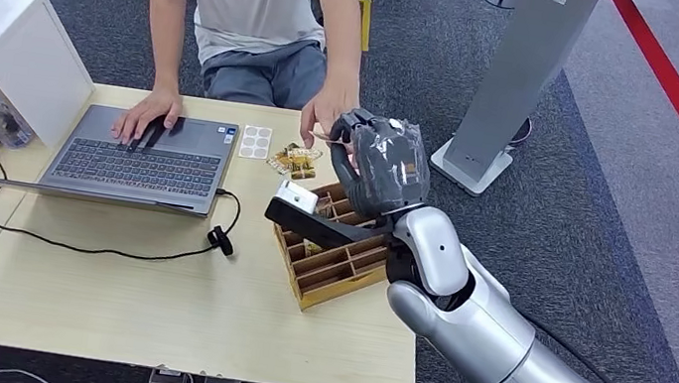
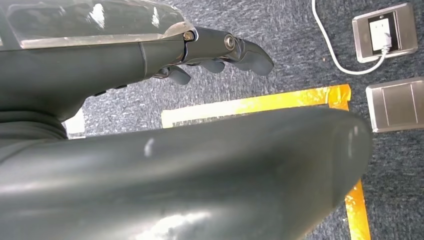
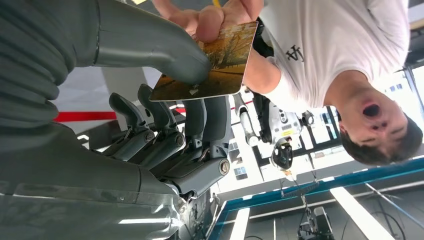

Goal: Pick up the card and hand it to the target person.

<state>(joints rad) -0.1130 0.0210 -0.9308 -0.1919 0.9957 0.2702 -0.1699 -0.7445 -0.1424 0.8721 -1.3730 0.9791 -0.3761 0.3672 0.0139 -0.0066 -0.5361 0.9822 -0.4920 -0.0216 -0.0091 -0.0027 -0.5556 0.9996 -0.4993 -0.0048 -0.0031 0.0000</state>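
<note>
Amber-toned card point(image 3: 210, 65) sits pinched between the right hand's point(image 3: 165, 100) thumb and fingers, its free end already gripped by the person's hand point(image 3: 210, 17) opposite.

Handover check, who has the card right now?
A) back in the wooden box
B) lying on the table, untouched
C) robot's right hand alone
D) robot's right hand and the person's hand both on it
D: in the right wrist view the card sits under the thumb of the right hand while the person's hand pinches its far edge; in the head view both hands meet above the wooden box.
</note>
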